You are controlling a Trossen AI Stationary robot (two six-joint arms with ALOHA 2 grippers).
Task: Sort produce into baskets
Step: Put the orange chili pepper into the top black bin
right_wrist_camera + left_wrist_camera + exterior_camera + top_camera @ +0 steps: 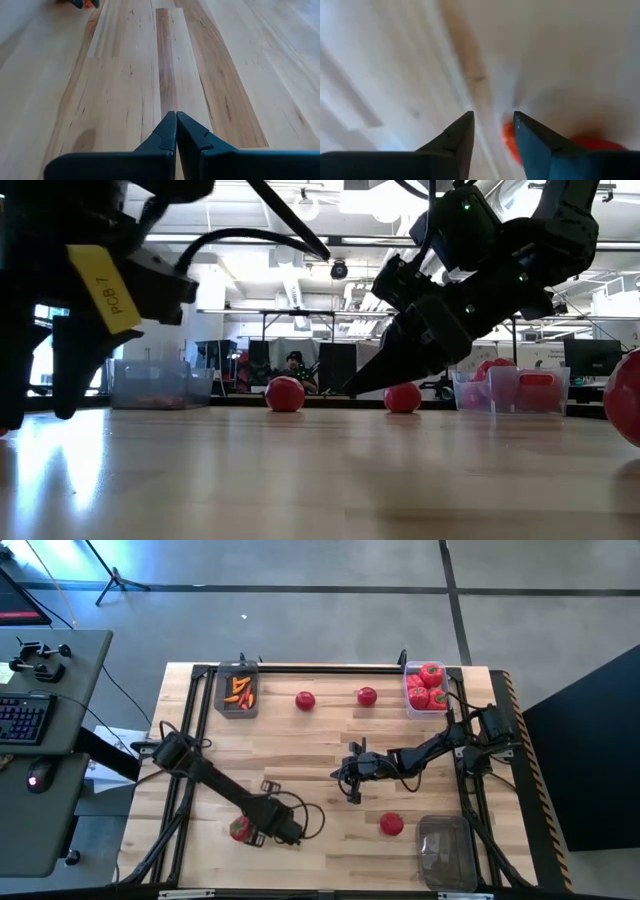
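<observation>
High view, table [330, 755]: wooden top, black frame.
High view, left gripper [250, 830]: near-left area, at a red piece [239, 830] by the near edge.
High view, right gripper [350, 780]: mid-table, nothing beneath it.
High view, tubs: far-left tub [238, 690] holds small orange and red peppers; far-right tub [428, 688] holds red bell peppers; near-right tub [446, 852] contents unclear.
High view, loose tomatoes: two at the far side [305, 700] [367, 696], one near right [391, 825].
Low view: both far tomatoes stand on the table between the far tubs.
Left wrist view: fingers [457, 142] spread, red piece beside one tip; grasp cannot be told.
Right wrist view: fingers [167, 131] pressed together over bare wood.
</observation>
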